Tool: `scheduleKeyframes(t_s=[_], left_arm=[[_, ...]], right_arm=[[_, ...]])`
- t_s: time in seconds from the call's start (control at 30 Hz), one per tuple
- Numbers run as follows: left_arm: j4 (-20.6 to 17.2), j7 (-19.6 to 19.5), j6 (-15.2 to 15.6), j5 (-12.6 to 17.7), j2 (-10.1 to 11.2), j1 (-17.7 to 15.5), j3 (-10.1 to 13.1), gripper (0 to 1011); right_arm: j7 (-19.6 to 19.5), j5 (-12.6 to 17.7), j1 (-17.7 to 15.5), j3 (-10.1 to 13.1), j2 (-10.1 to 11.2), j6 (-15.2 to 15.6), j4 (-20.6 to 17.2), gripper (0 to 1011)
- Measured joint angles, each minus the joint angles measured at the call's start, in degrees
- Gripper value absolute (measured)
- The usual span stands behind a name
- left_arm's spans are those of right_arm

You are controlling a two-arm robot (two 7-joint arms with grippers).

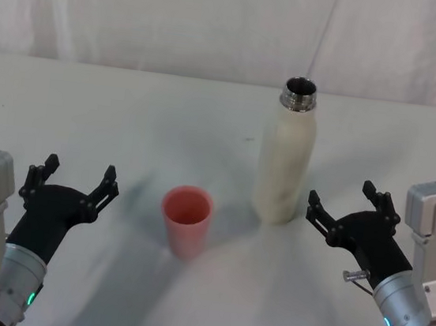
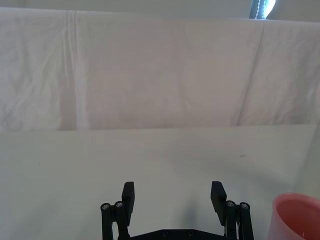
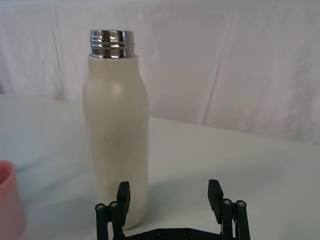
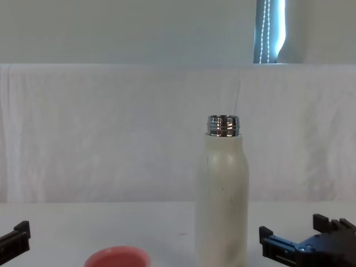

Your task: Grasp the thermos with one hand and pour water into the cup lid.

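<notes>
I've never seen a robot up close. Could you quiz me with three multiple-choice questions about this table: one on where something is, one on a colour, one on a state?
1. Beside which tool does the thermos stand?
A. left
B. right
C. neither

2. What colour is the cup lid?
A. pinkish-red
B. blue
C. green

3. How is the right tool?
A. shut on the thermos
B. open
C. holding the cup lid

Answers: 1 B, the thermos stands just left of the right tool; 2 A, head view shows it; 3 B, its fingers are spread and touch nothing, like the left tool.

Both arms sit low and symmetric, reaching forward. Left gripper (image 1: 75, 176) has its fingers spread wide, nothing between them. Right gripper (image 1: 350, 201) same deal, jaws apart and empty.
</notes>
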Motion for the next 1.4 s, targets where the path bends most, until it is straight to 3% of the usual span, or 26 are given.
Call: scheduleKeyframes(t_s=[0.43,1.4], left_arm=[[0.00,0.00,0.00,0.00,0.00,0.00,0.00,1001],[0.00,0.00,0.00,0.00,0.00,0.00,0.00,1001]], right_arm=[[-2.71,-5.28,-2.78,1.20,-1.72,-1.16,-0.80,1000],[-1.95,-8.29,-3.63,3.07,-5.00,-3.11,1.06,1000]])
